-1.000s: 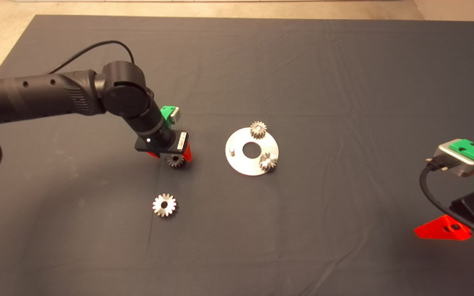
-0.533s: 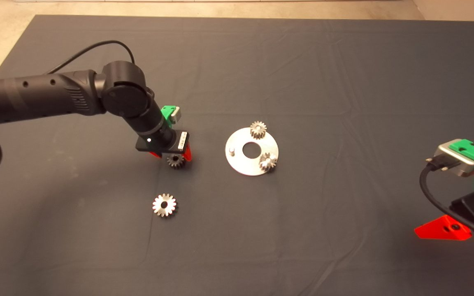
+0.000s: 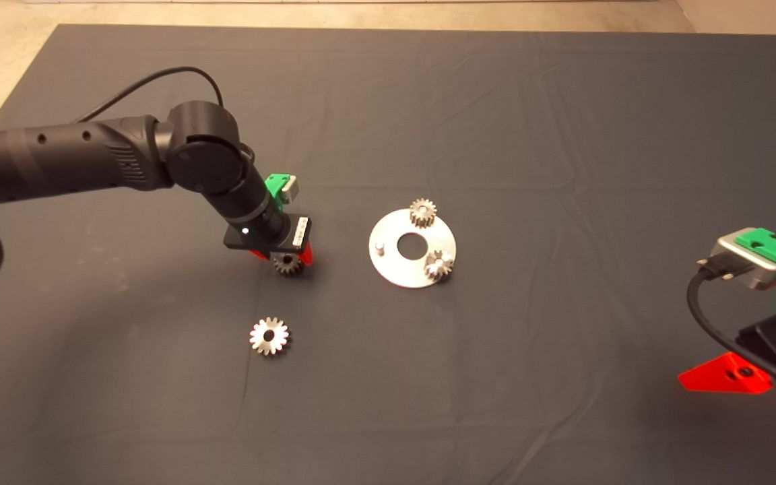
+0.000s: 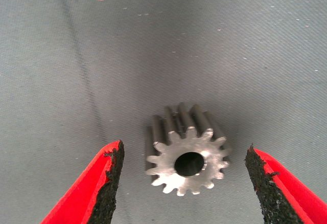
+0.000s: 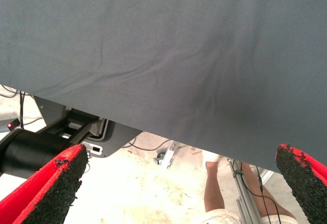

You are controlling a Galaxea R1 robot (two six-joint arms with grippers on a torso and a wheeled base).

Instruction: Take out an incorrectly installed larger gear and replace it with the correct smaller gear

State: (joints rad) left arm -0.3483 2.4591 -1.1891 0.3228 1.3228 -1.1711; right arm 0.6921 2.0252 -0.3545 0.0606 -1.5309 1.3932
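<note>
1. Nearest the counter's front edge, toward the right corner, the right gripper (image 3: 725, 380) waits with its fingers spread wide and empty; its wrist view shows the mat's edge, the floor, some equipment and a person's bare legs (image 5: 214, 193) beyond. No risk from it unless it swings inward.

2. Left of centre, nearer the front edge, the larger gear (image 3: 269, 336) lies flat on the mat (image 3: 529, 121), apart from everything. It is already off the plate, so it only matters if an arm sweep knocks it.

3. Further back, the left gripper (image 4: 184, 183) straddles the smaller gear (image 4: 186, 155), fingers open, the pads (image 4: 111, 180) clear of the teeth on both sides. The gear sits closer to one pad than the other, I judge: closing unevenly could shove or tip it before both pads bite. Pads landing on tooth tips, not flanks, could let the steel gear twist or slip out on lifting.

4. Toward the counter's middle, the round silver plate (image 3: 401, 273) carries two small gears (image 3: 422, 212) (image 3: 438, 265) and one bare pin (image 3: 380, 246). The bore of the smaller gear looks narrow, so a tilted grip would probably jam it on that pin, or its teeth could clash with a neighbour and drag the loose plate across the mat.
</note>
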